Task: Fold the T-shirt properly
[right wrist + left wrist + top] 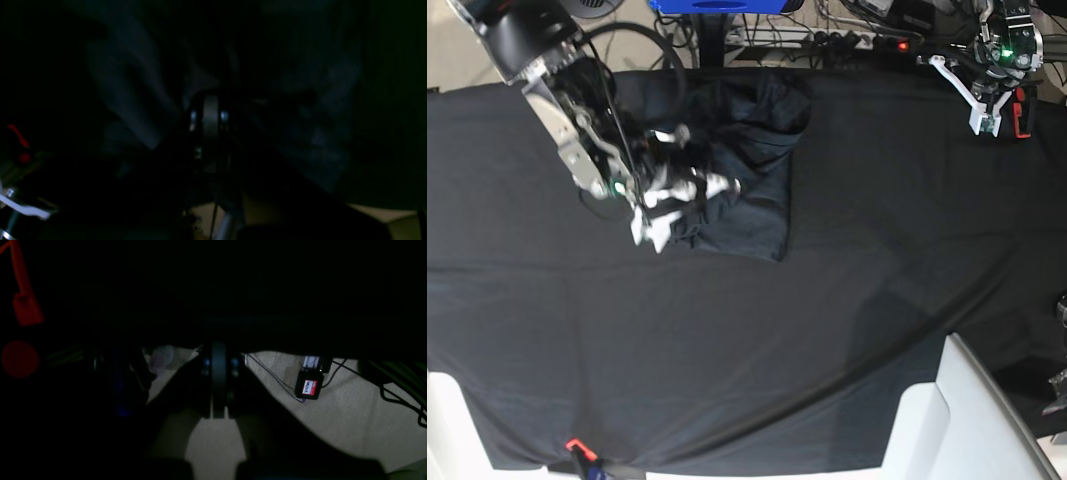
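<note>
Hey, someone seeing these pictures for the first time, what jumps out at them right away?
First, the big black tablecloth filling nearly the whole base view, with the crumpled dark grey T-shirt bunched near its far edge. Next, the right gripper, reaching in over the shirt's left side with its jaws shut. The left gripper sits apart at the far right corner of the table, also shut, away from the shirt.

A table draped in a creased black tablecloth (877,260) fills the base view. 1 rumpled charcoal T-shirt (752,180) lies on the cloth toward the far edge. A small orange clip (574,445) sits at the cloth's near edge.
</note>
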Controlling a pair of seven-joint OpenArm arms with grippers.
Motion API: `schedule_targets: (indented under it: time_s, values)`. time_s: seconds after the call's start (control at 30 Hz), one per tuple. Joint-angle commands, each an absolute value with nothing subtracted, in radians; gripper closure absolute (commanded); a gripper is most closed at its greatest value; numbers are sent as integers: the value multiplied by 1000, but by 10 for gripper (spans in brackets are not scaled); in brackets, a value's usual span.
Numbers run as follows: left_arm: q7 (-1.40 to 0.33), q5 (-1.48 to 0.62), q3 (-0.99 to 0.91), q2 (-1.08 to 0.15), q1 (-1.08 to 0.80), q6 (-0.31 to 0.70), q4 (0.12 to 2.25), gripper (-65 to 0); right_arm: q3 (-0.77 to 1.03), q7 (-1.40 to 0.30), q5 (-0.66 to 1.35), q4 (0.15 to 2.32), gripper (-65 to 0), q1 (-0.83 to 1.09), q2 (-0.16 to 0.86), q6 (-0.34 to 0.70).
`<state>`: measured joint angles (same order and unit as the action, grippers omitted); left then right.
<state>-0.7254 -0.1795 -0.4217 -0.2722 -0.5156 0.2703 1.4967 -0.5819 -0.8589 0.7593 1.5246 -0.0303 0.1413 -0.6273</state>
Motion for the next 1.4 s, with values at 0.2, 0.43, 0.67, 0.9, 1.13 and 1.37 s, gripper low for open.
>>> schedule_targets:
  time_s: [0.2, 0.43, 0.67, 0.9, 1.13, 1.37]
  values:
    - [-708, -180, -427, -288, -518, 271, 1514, 0, -578, -855, 773, 1463, 0, -117, 96, -621]
    - [-708, -180, -430, -288, -518, 271, 1514, 0, -576, -846, 766, 1311, 0, -205, 44, -489]
    - [-708, -180, -432, -300, -519, 271, 1508, 0, -576, -845, 766, 1219, 0, -289, 22, -475]
    - [-708, -180, -432, -300, -519, 271, 1508, 0, -578, -769, 766, 1187, 0, -351, 22, -469]
    - [-708, -180, -432, -306, -519, 271, 1514, 0, -533, -1058, 774, 1514, 0, -288, 74, -598]
    - [-708, -180, -432, -320, -519, 271, 1518, 0, -433, -1055, 766, 1633, 0, -25, 76, -634]
